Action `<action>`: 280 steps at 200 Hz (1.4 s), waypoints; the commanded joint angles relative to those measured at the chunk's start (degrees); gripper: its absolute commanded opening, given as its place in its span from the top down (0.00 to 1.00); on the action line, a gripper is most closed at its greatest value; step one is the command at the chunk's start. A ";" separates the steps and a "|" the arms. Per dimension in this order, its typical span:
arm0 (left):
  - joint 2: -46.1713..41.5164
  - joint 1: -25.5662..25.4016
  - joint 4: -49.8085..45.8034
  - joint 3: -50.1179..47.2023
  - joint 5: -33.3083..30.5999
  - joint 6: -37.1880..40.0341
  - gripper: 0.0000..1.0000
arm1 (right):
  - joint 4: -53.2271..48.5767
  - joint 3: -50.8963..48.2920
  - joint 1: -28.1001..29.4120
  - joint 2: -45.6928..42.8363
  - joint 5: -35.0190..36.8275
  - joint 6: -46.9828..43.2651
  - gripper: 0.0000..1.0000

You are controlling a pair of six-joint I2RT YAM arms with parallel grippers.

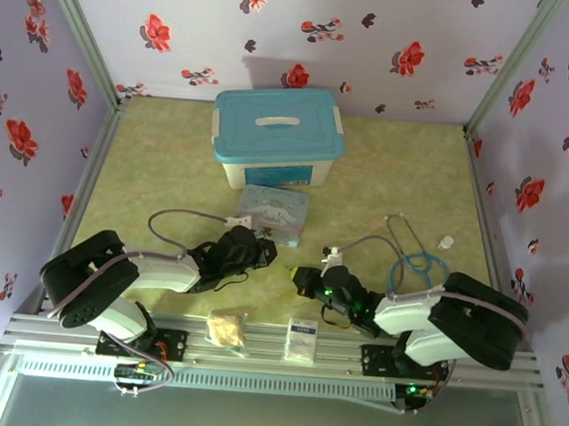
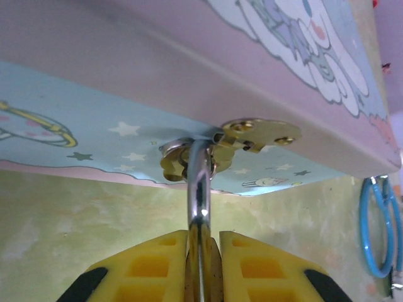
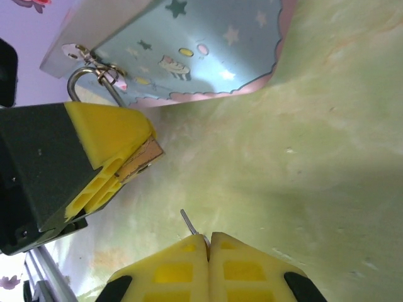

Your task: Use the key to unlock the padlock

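The padlock (image 2: 199, 189) hangs by its silver shackle from the brass hasp (image 2: 258, 132) of the pastel cartoon tin (image 2: 94, 119). My left gripper (image 2: 203, 234) is shut on its brass body, at the tin's near edge (image 1: 251, 248). In the right wrist view the padlock's body (image 3: 141, 160) pokes out of the left gripper's yellow fingers (image 3: 107, 145), down and left of the tin (image 3: 189, 50). My right gripper (image 3: 208, 238) is shut on the key (image 3: 187, 221), whose thin grey blade sticks out toward the padlock, a short gap away. The right gripper (image 1: 304, 280) sits just right of the left one.
A blue-lidded white box (image 1: 277, 133) stands behind the tin (image 1: 275, 212). A beige packet (image 1: 224, 329) and a white card (image 1: 301, 339) lie at the near rail. A blue loop with grey tubing (image 1: 415, 259) and a small white object (image 1: 445, 243) lie to the right.
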 commanded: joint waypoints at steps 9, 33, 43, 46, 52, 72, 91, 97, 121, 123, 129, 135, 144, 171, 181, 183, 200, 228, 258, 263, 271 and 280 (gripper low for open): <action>-0.19 0.41 10.37 -0.86 -0.05 -4.37 0.92 | 16.08 -0.16 1.10 6.43 2.86 4.93 1.00; 0.04 0.39 12.76 -1.39 -0.04 -6.40 0.93 | 28.39 -1.49 1.19 13.72 3.86 7.17 1.00; 0.49 0.37 14.95 -2.10 -0.05 -7.84 0.94 | 31.44 -1.45 1.15 15.93 3.89 7.73 1.00; 0.68 0.37 15.48 -2.28 -0.04 -8.30 0.94 | 31.31 -1.27 1.13 16.39 3.96 8.09 1.00; 1.01 0.41 16.42 -2.52 -0.04 -9.00 0.95 | 31.38 -1.01 1.44 17.06 4.48 8.11 1.00; 1.52 0.37 17.86 -2.90 -0.07 -10.61 0.95 | 31.44 -1.22 1.91 17.34 6.56 8.16 1.00; 1.28 0.43 18.76 -3.54 -0.47 -11.40 0.96 | 31.38 -2.76 2.11 14.60 9.26 6.96 1.00; 1.21 0.37 19.18 -3.69 -0.57 -11.67 0.96 | 31.38 -3.08 2.07 13.88 9.68 6.73 1.00; 1.78 0.39 22.98 -4.24 -0.46 -13.64 0.97 | 30.52 -2.38 1.81 13.84 9.53 7.76 1.00; 1.83 0.39 23.44 -4.28 -0.45 -13.92 0.97 | 30.57 -2.18 1.79 14.03 9.35 7.77 1.00; 2.12 0.39 24.77 -4.46 -0.31 -14.58 0.98 | 31.22 -1.78 1.73 14.79 9.00 7.80 1.00; 2.29 0.45 25.66 -4.62 -0.18 -15.21 0.98 | 31.47 -1.28 1.78 15.39 8.51 8.44 1.00; 2.31 0.45 26.39 -4.63 -0.04 -15.90 0.98 | 31.46 -0.75 1.80 15.50 8.17 8.38 1.00; 1.63 0.54 26.82 -5.25 -0.16 -16.34 0.99 | 31.46 -1.06 1.74 13.05 8.50 6.68 1.00; 1.46 0.76 26.95 -5.60 -0.18 -16.60 0.99 | 31.45 -1.29 1.49 12.34 8.92 6.52 1.00; 1.42 0.82 26.98 -5.65 -0.16 -16.62 0.99 | 31.46 -1.19 1.35 12.30 8.87 6.52 1.00; 1.40 0.89 27.55 -5.62 -0.11 -16.72 0.99 | 31.47 -0.41 0.41 12.91 7.56 6.48 1.00; 1.48 0.89 28.56 -5.77 0.42 -17.16 0.99 | 31.47 0.68 -0.01 13.72 6.70 6.03 1.00; 1.66 0.89 29.58 -5.78 0.48 -17.77 0.99 | 31.47 0.86 -0.58 13.67 6.10 6.04 1.00; 1.75 0.89 29.71 -5.78 0.56 -17.86 0.99 | 31.46 0.79 -0.60 13.69 6.07 6.05 1.00; 1.88 0.89 29.93 -5.86 0.50 -18.22 0.99 | 31.47 0.94 -0.57 13.79 6.02 6.22 1.00; 2.06 0.89 30.39 -5.84 0.57 -18.14 0.99 | 31.46 1.05 -0.64 14.06 5.83 6.31 1.00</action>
